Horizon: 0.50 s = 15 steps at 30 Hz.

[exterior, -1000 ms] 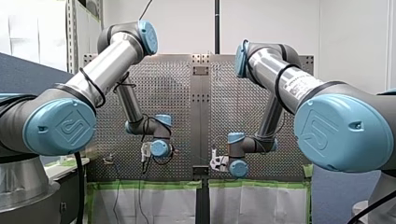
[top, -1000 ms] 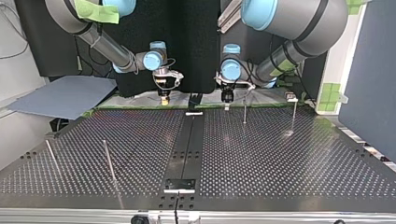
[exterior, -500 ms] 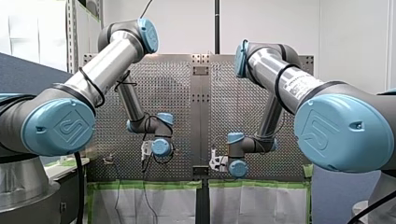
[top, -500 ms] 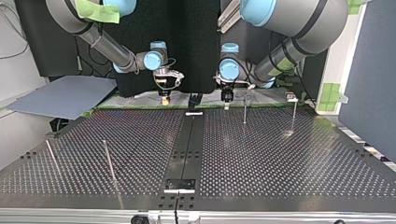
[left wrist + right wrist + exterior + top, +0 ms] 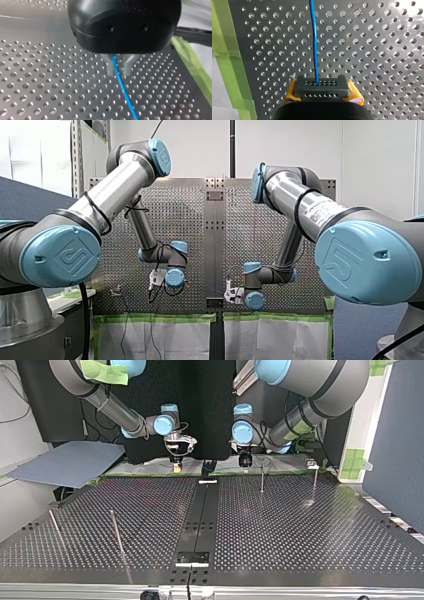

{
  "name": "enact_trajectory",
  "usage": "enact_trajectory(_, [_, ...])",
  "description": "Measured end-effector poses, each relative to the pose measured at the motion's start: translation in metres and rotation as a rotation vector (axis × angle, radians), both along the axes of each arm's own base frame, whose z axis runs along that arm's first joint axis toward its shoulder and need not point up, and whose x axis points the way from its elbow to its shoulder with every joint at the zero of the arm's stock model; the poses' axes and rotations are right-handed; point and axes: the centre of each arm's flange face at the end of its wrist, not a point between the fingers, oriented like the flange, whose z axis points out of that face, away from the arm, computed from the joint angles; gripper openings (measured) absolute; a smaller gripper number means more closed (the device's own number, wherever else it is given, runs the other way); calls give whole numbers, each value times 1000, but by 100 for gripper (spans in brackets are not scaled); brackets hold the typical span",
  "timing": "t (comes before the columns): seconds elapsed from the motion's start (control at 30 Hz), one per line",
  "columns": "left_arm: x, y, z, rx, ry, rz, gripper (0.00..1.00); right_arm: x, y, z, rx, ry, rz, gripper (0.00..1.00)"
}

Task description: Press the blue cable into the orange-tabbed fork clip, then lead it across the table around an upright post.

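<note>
Cable [image 5: 122, 87] — thin and blue — runs over the table [image 5: 37, 82]. The right gripper [image 5: 322, 88] is closed on it. The left gripper [image 5: 118, 72] is open a little, with the cable lying loose between its fingers [image 5: 110, 67], so a quick pull could make it slip out. Only the wrist views show the cable. The top view shows the upright posts [image 5: 262, 479] — but the cable is too thin to see there.
</note>
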Motion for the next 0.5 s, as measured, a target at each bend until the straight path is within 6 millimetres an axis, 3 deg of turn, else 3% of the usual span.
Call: enact_trajectory(0.5, [-5,-3,1,18,6,10,0,-1,-1,1,-3,9,-2,0])
